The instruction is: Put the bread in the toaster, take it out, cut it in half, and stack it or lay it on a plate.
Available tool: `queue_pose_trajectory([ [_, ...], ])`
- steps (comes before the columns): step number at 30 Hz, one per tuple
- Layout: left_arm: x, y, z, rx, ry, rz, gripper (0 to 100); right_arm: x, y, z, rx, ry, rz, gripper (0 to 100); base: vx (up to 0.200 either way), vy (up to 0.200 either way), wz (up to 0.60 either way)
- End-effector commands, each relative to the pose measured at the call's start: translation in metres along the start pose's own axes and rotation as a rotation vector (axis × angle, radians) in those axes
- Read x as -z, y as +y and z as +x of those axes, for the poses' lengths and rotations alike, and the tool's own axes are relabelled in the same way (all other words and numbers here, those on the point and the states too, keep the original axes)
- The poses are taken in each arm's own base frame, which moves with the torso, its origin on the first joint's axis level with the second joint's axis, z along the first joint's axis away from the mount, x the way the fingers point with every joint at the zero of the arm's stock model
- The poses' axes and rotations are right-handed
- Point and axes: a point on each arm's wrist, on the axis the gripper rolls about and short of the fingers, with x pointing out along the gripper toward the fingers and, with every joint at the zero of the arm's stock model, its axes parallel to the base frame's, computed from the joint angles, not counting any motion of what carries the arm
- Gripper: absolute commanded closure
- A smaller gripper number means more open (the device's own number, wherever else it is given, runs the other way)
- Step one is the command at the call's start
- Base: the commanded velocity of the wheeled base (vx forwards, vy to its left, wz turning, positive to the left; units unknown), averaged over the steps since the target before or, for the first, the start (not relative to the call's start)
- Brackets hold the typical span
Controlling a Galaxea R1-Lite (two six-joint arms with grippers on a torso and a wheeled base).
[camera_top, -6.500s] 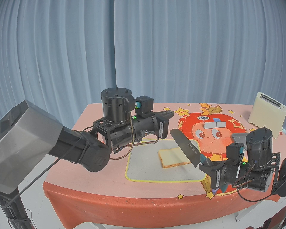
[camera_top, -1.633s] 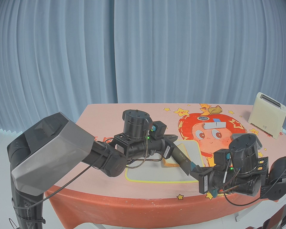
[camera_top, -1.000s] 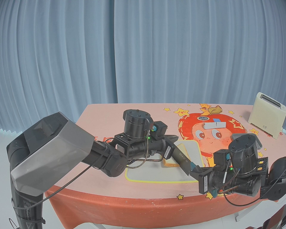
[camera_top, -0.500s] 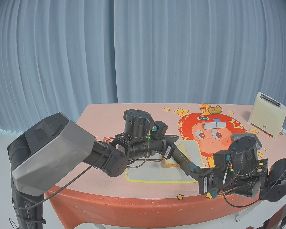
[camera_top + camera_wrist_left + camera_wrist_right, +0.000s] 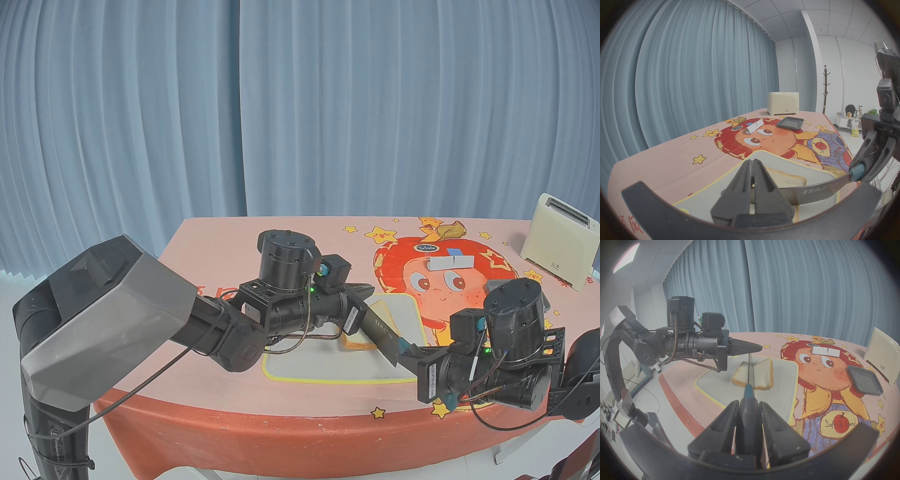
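Note:
A slice of bread [image 5: 755,375] lies on the white cutting mat [image 5: 782,387] in the middle of the table. My right gripper [image 5: 749,410] is shut on the teal handle of a knife [image 5: 749,372]; the dark blade [image 5: 380,326] stands edge-down across the middle of the slice. My left gripper [image 5: 369,290] is shut with nothing in it, its tips [image 5: 752,164] over the far end of the knife's blade; whether they touch it I cannot tell. The cream toaster [image 5: 561,237] stands at the far right edge.
A dark rectangular tray [image 5: 865,379] lies on the tablecloth in front of the toaster [image 5: 886,355]. A small white block [image 5: 451,259] rests farther back on the cartoon print. The mat [image 5: 312,362] has bare room at its near left.
Since 6.5 s ago the left arm has come down to the bread and the knife has dropped onto the slice. Over the last second the right wrist dipped slightly and rose again.

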Motion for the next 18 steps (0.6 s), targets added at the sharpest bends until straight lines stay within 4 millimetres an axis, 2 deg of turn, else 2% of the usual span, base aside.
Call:
queue_pose_trajectory([
  [1,0.004,-0.001,0.002,0.003,0.013,-0.003,100,0.003,0.0,0.002,0.004,0.011,-0.002,100,0.0,0.0,0.0],
  [5,0.004,-0.002,0.001,0.006,0.014,-0.002,100,0.008,0.0,0.002,0.006,0.033,-0.013,100,0.0,0.0,0.0],
  [10,-0.005,-0.002,-0.002,0.003,-0.009,0.004,100,0.011,-0.001,0.003,0.01,0.048,-0.017,100,0.0,0.0,0.0],
  [18,-0.022,-0.008,-0.007,0.01,-0.054,0.018,100,0.001,0.0,-0.001,-0.001,-0.002,-0.001,100,0.0,0.0,0.0],
])
